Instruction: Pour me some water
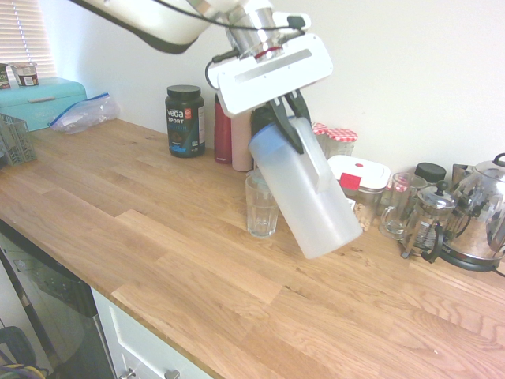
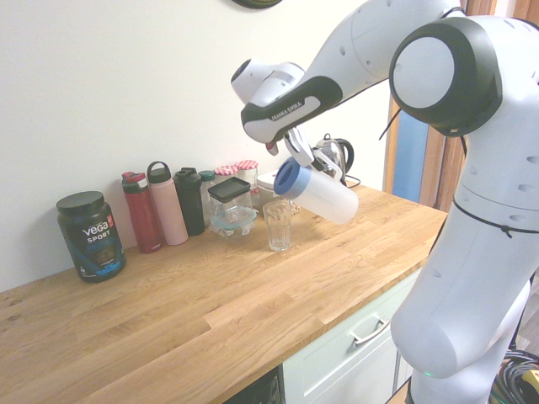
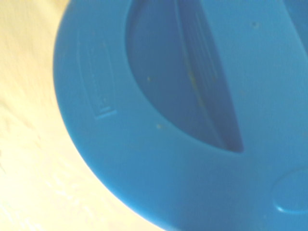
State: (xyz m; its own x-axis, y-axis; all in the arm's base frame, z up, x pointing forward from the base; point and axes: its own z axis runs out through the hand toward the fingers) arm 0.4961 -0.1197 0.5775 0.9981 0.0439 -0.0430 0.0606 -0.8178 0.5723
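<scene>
— How is the arm posing?
— It is reaching down over the surface, and the tool is gripping the pitcher by its handle.
— And the pitcher?
— It is tilting, its blue lid near the glass.

Our white arm is reaching out over the counter, bending down at the wrist, and our two-finger gripper is pointing downward at a slant, its fingers closing firmly together.
</scene>
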